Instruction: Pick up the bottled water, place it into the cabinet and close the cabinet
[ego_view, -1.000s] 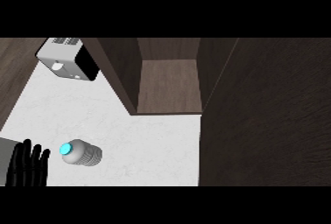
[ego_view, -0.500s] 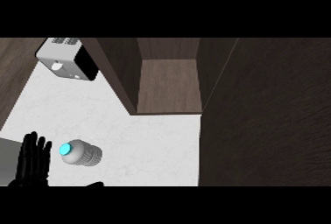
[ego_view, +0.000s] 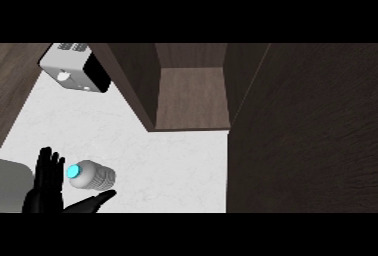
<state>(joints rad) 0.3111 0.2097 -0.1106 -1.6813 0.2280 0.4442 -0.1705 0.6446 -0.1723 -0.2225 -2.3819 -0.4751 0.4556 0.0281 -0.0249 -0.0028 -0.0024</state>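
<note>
Rising from the lower left corner of the head view, the black left robot hand (ego_view: 46, 187) stands with its fingers (ego_view: 50, 165) straight and spread upward, and its thumb (ego_view: 94, 200) angled out to the right along the bottom edge. It is wide open and has hold of nothing. The fingers lie just left of the bottle and the thumb passes just below it, so the bottle sits in the open angle between them; whether any finger actually touches the bottle cannot be told from this steep angle.

The clear plastic water bottle with a bright cyan cap (ego_view: 90, 175) rests on the white speckled desk (ego_view: 170, 165), near its front left part, seen almost end-on with the cap toward the fingers. Whether it stands or lies tilted is hard to judge.

The wrist and forearm are cut off by the lower edge; a grey patch at the far left edge may be part of the arm, but its shape is unclear. The right robot hand does not show.

Behind the bottle, well apart, the dark wooden cabinet (ego_view: 190, 95) stands open, its brown inner shelf visible. Its dark door panel (ego_view: 310, 130) fills the right side and hides that part of the desk. A silver and black toaster (ego_view: 74, 67) sits at the upper left, partly cut off by the top.
</note>
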